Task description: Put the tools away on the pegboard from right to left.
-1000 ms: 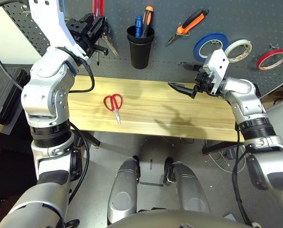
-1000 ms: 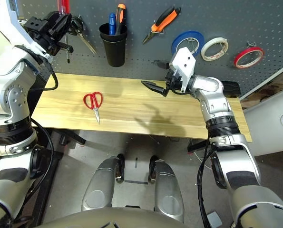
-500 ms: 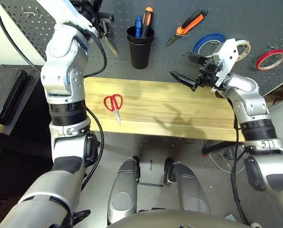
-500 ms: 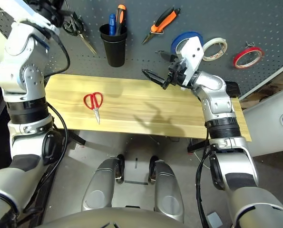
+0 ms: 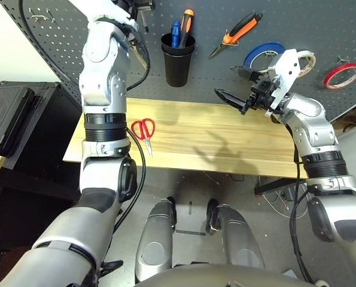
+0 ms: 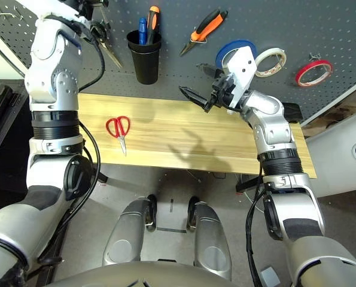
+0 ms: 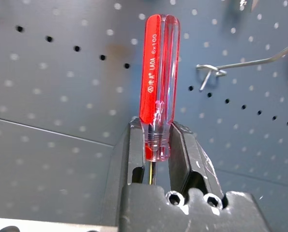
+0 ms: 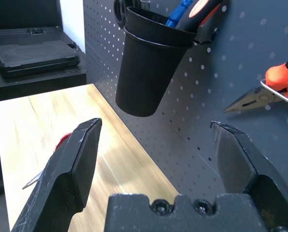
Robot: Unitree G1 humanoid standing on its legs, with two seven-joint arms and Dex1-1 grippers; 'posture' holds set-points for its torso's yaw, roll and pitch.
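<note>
My left gripper (image 7: 156,128) is shut on the red-handled screwdriver (image 7: 158,72), held high and handle-first close to the pegboard (image 7: 61,87), beside a bare metal hook (image 7: 240,65). The red-handled scissors (image 5: 143,129) lie on the wooden table (image 5: 225,137), left of centre. On the pegboard (image 5: 321,24) hang the orange-and-black pliers (image 5: 237,31) and the red tape ring (image 5: 341,75). My right gripper (image 5: 233,84) hovers open and holds nothing, above the table's back edge and below the pliers, pointing left toward the black cup (image 8: 148,72).
The black cup (image 5: 177,60) holds blue- and orange-handled tools. Black-handled scissors (image 6: 106,48) hang left of it. Blue tape (image 5: 264,57) and white tape (image 5: 306,60) hang behind my right wrist. A black case (image 5: 10,119) lies on a dark stand to the left.
My left arm has swung up and inward, carrying the screwdriver higher along the pegboard. My right gripper rose slightly from the table toward the board, then held still, open.
</note>
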